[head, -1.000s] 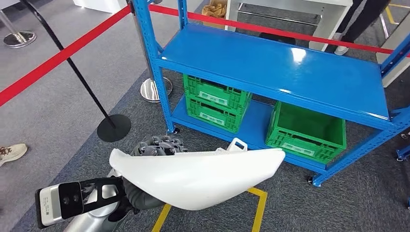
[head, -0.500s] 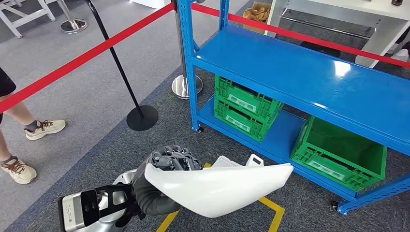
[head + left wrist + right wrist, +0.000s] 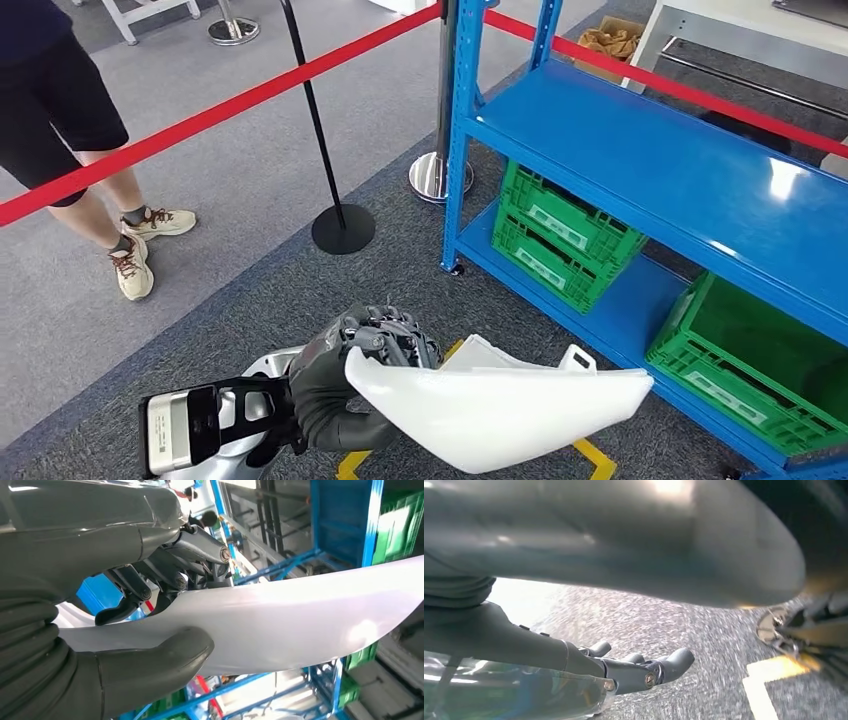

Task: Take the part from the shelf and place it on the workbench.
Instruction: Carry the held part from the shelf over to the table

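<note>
Transport step: curved white plastic part (image 3: pixel 500 410) is held off the blue metal shelf (image 3: pixel 690 170) by left hand (image 3: pixel 375 350), fingers (image 3: pixel 200 550) clamped on it. Right hand (image 3: pixel 634 672) is seen empty, fingers loosely apart. Worktop must be found next.

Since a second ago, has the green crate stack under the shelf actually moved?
No. The green crate stack sits by the same blue shelf post; both slid right in the head view together, so the camera turned.
</note>
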Controlling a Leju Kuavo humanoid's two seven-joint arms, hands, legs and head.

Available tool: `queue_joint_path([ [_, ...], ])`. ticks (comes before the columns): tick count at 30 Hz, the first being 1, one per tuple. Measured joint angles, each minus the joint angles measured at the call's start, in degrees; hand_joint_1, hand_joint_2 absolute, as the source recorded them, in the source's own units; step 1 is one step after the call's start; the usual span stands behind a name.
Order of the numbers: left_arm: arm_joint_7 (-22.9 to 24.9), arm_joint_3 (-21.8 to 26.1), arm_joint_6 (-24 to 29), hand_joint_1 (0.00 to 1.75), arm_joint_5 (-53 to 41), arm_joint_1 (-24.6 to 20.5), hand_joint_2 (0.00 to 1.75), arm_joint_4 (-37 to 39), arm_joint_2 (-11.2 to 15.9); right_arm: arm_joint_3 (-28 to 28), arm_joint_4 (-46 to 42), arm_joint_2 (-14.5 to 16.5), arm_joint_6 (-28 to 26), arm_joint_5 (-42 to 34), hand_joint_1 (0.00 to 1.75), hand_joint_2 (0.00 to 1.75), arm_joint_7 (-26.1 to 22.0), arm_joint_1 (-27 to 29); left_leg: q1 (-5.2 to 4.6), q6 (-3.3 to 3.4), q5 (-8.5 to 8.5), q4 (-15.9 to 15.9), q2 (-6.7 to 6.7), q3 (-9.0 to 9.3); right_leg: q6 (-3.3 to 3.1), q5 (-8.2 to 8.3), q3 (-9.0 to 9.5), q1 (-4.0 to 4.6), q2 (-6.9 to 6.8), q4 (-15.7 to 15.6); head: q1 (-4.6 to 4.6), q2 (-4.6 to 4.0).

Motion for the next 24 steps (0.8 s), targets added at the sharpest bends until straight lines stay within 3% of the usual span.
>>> queue_joint_path([
  [1,-0.2,0.0,-0.2,1.75,0.2,-0.1,1.75,0.2,-0.2,0.0,0.0,0.1,0.2,0.1,0.0,0.0,0.2,0.0,0.18,0.38,0.25,-0.2,-0.68,0.17,0.25,-0.97,-0.41,-0.07,1.22,1.3,0.09,0.0],
  [3,-1.0,-0.1,-0.6,1.75,0.5,-0.3,1.75,0.8,-0.4,0.0,0.0,0.1,0.4,0.1,0.0,0.0,0.8,0.2,0.35,0.91,0.58,-0.3,-2.05,0.26,0.5,-4.44,-3.16,-0.11,4.5,7.7,0.36,0.0],
  [5,-1.8,-0.2,-0.8,1.75,0.5,-0.3,1.75,1.6,-0.3,-0.1,0.0,-0.3,0.6,0.2,0.0,0.0,1.4,0.5,0.29,1.09,0.66,-0.2,-3.68,0.17,0.57,-7.17,-6.95,-0.09,5.75,15.1,0.45,0.0],
  [6,-2.0,-0.3,-0.9,1.75,0.6,-0.3,1.75,1.9,-0.2,-0.1,0.0,-0.5,0.7,0.1,0.0,0.0,1.6,0.7,0.28,1.1,0.66,-0.2,-4.55,0.17,0.56,-7.02,-7.92,-0.11,5.88,16.5,0.46,0.0],
  [7,-2.0,-0.3,-1.0,1.75,0.7,-0.4,1.75,2.2,-0.1,-0.1,0.0,-0.8,0.8,0.1,0.0,0.0,1.8,0.8,0.32,1.07,0.65,-0.1,-5.42,0.21,0.53,-5.71,-7.79,-0.16,5.98,15.5,0.45,0.0],
  [8,-2.1,-0.3,-1.0,1.75,1.0,-0.4,1.75,2.4,-0.1,-0.2,0.0,-1.0,0.9,0.2,0.0,0.0,2.1,0.8,0.42,0.96,0.58,0.0,-6.27,0.24,0.53,-3.51,-6.62,-0.28,6.35,12.2,0.46,0.0],
  [10,-2.1,-0.3,-1.2,1.75,1.7,-0.5,1.75,2.7,-0.2,-0.4,0.0,-1.2,1.3,0.2,0.0,0.0,3.1,0.8,0.54,0.43,0.27,0.7,-7.84,0.04,0.68,0.2,-3.38,-0.66,8.35,4.1,0.48,0.0],
  [12,-2.0,-0.3,-1.4,1.75,2.1,-0.6,1.75,3.1,-0.3,-0.6,0.0,-1.4,1.8,0.2,0.0,0.0,3.9,0.9,0.56,-0.24,0.05,1.2,-9.06,-0.37,0.55,1.08,-1.96,-0.68,9.53,0.7,0.41,0.0],
  [14,-2.0,-0.4,-1.6,1.75,2.4,-0.8,1.75,3.5,-0.4,-0.7,0.0,-1.5,2.3,0.3,0.0,0.0,4.6,0.8,0.75,-0.82,0.18,1.1,-9.96,-0.68,-0.13,1.11,-1.8,-0.42,8.57,0.7,0.37,0.0],
  [15,-2.0,-0.4,-1.6,1.75,2.6,-0.9,1.75,3.6,-0.3,-0.7,0.0,-1.5,2.6,0.4,0.0,0.0,4.9,0.7,0.82,-1.06,0.0,1.3,-9.45,-0.92,-0.52,1.22,-1.72,-0.39,8.02,0.7,0.36,0.0],
  [17,-2.0,-0.5,-1.6,1.75,3.1,-1.4,1.75,4.1,-0.4,-0.7,0.0,-1.5,3.2,0.7,0.0,0.0,5.2,0.7,0.83,-1.49,-1.87,4.4,-6.58,-2.57,-1.17,1.39,-1.67,-0.46,6.81,0.5,0.03,0.0],
  [19,-2.0,-0.7,-1.7,1.75,3.6,-2.0,1.75,5.0,-0.4,-0.7,0.0,-1.5,3.4,1.2,0.0,0.0,4.7,0.9,0.82,-1.85,-5.45,11.9,-3.7,-6.32,-1.51,1.32,-1.76,-0.29,5.37,0.5,-0.29,0.0],
  [21,-1.9,-0.9,-1.8,1.75,3.9,-2.4,1.75,6.4,-0.5,-0.6,0.0,-1.4,3.5,2.3,0.0,0.0,3.5,1.0,0.84,-1.98,-7.21,17.8,-3.08,-9.36,-1.59,1.26,-1.84,-0.17,3.75,0.5,-0.31,0.0],
  [22,-1.8,-1.0,-1.7,1.75,4.0,-2.6,1.75,7.2,-0.6,-0.4,0.0,-1.4,3.6,3.1,0.0,0.0,2.9,1.0,0.82,-1.9,-6.48,17.5,-2.99,-9.23,-1.59,1.23,-1.84,-0.12,3.01,0.5,-0.31,0.0],
  [24,-1.7,-1.2,-1.5,1.75,4.1,-3.0,1.75,8.4,-0.8,0.5,0.0,-1.2,3.8,5.0,0.0,0.0,2.2,0.7,0.63,-1.44,-2.97,10.7,-1.78,-5.57,-1.5,1.14,-1.69,-0.04,1.72,0.5,-0.31,0.0],
])
